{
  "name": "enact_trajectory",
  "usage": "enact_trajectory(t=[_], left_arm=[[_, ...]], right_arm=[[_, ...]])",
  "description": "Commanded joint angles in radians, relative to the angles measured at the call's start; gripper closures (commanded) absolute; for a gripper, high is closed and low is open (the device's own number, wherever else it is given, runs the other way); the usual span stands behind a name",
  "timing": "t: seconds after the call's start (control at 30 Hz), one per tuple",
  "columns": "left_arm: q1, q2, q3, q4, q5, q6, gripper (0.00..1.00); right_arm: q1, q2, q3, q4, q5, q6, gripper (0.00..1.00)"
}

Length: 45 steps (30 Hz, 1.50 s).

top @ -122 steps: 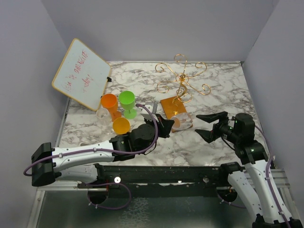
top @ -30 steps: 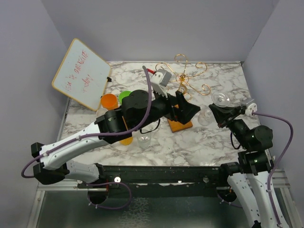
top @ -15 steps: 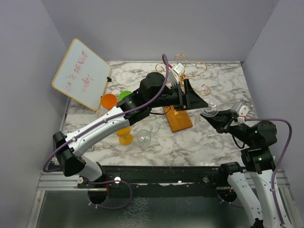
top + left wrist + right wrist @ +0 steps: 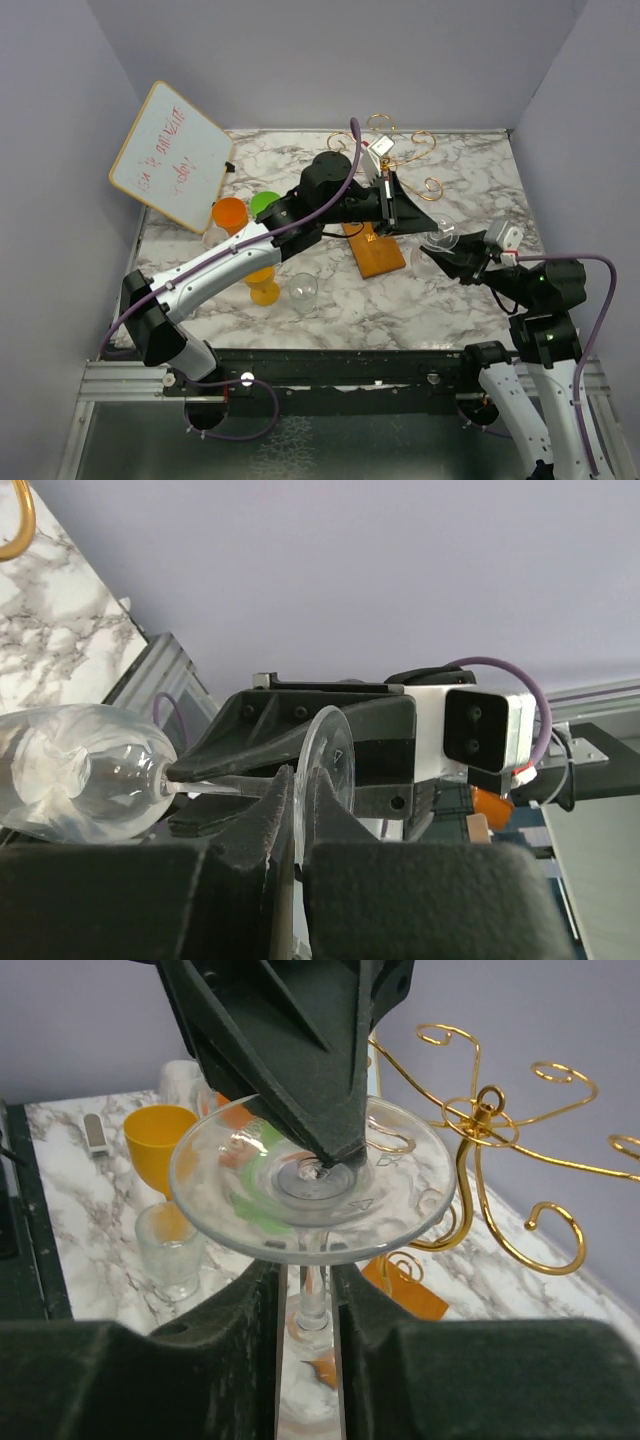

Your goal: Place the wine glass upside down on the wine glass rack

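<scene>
The clear wine glass hangs in the air between both grippers, right of the wine glass rack, a gold wire stand on an orange-brown wooden base. My right gripper is opening around the stem, just under the round foot. My left gripper reaches in from the left and is shut on the edge of the foot; the bowl shows at the left of that view. The rack stands behind the glass in the right wrist view.
A white board with red writing leans at the back left. Orange, green and yellow cups and a small clear glass stand left of the rack's base. Purple walls enclose the table.
The right gripper took the glass from the left gripper in the air. The left arm swung over from the cups, and its fingers have now closed on the glass's foot.
</scene>
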Motion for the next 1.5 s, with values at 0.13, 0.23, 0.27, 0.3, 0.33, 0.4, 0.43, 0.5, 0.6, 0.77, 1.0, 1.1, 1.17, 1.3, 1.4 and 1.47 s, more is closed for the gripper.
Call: enact_trajectory(t=[0.13, 0.23, 0.27, 0.3, 0.33, 0.4, 0.43, 0.5, 0.6, 0.77, 1.0, 1.1, 1.17, 1.3, 1.4, 1.47], left_arm=[[0.016, -0.063, -0.050, 0.094, 0.028, -0.115, 1.00], [0.029, -0.077, -0.046, 0.079, 0.016, -0.112, 1.00], [0.032, -0.083, -0.047, 0.081, 0.016, -0.113, 1.00], [0.035, -0.089, -0.046, 0.081, 0.015, -0.114, 1.00], [0.037, -0.092, -0.048, 0.081, 0.016, -0.116, 1.00], [0.043, -0.101, -0.059, 0.083, 0.014, -0.124, 1.00], [0.046, -0.106, -0.067, 0.090, 0.016, -0.131, 1.00], [0.049, -0.115, -0.090, 0.119, 0.025, -0.157, 1.00], [0.048, -0.121, -0.111, 0.175, 0.041, -0.190, 1.00], [0.050, -0.129, -0.133, 0.191, 0.049, -0.202, 1.00], [0.052, -0.143, -0.156, 0.219, 0.052, -0.219, 1.00], [0.052, -0.153, -0.169, 0.228, 0.047, -0.224, 1.00], [0.052, -0.161, -0.170, 0.231, 0.041, -0.223, 1.00], [0.052, -0.162, -0.165, 0.238, 0.044, -0.223, 1.00], [0.052, -0.162, -0.168, 0.235, 0.043, -0.214, 0.97], [0.057, -0.167, -0.172, 0.207, 0.024, -0.191, 0.77]], right_arm=[[-0.001, -0.055, -0.011, 0.036, 0.011, 0.076, 0.60], [0.000, -0.044, 0.013, -0.035, 0.008, 0.042, 0.58], [-0.001, -0.040, 0.015, -0.047, 0.003, 0.034, 0.58], [-0.001, -0.036, 0.015, -0.053, 0.001, 0.029, 0.58], [-0.001, -0.034, 0.012, -0.051, 0.000, 0.029, 0.58], [0.001, -0.031, 0.005, -0.030, 0.002, 0.038, 0.58], [0.000, -0.028, 0.001, -0.017, 0.005, 0.042, 0.58], [0.000, -0.019, -0.002, 0.008, 0.002, 0.050, 0.61], [-0.001, -0.004, -0.008, 0.065, -0.019, 0.077, 0.63], [-0.001, 0.024, -0.031, 0.168, -0.026, 0.115, 0.62], [-0.001, 0.048, -0.034, 0.156, -0.091, 0.115, 0.66], [0.000, 0.045, -0.039, 0.132, -0.109, 0.091, 0.75], [0.000, 0.048, -0.040, 0.119, -0.123, 0.083, 0.80], [0.000, 0.061, -0.027, 0.094, -0.145, 0.068, 0.94], [0.000, 0.049, -0.035, 0.115, -0.093, 0.072, 0.99], [-0.001, 0.028, -0.062, 0.168, -0.017, 0.084, 0.99]])
